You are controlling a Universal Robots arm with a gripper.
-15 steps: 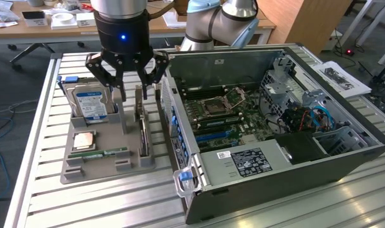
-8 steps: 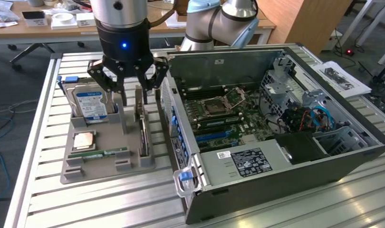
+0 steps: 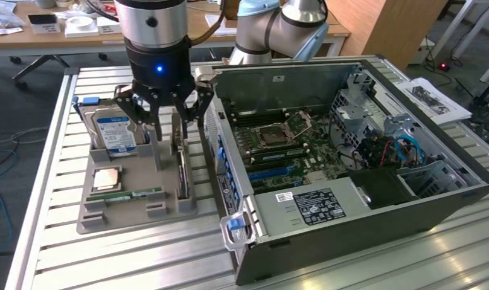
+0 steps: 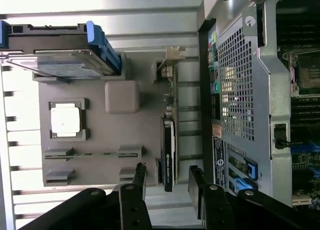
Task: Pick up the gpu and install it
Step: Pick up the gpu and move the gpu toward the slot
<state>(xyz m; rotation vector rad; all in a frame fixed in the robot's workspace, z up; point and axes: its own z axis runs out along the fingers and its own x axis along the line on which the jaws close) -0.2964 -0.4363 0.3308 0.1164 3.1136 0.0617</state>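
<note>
Hovering above the gpu (image 4: 169, 140) with the end effector (image 4: 168, 187) spread wide and empty; needing fingers (image 4: 198, 190) squared to its flat faces, avoiding the computer case (image 3: 373, 238).

The end effector (image 3: 172, 134) partly hides the far end of the gpu (image 3: 182, 175); the hard drive (image 3: 116, 136) label's print is too small to read.

Seven kinds, one of each

One gray tray (image 3: 152, 181), one hard drive (image 3: 116, 134), one square chip (image 3: 107, 177), one green memory stick (image 3: 136, 194) and one gpu (image 4: 169, 155) at the exterior view's left; one open computer case (image 3: 373, 217) at its right; one gripper (image 3: 165, 130).
</note>
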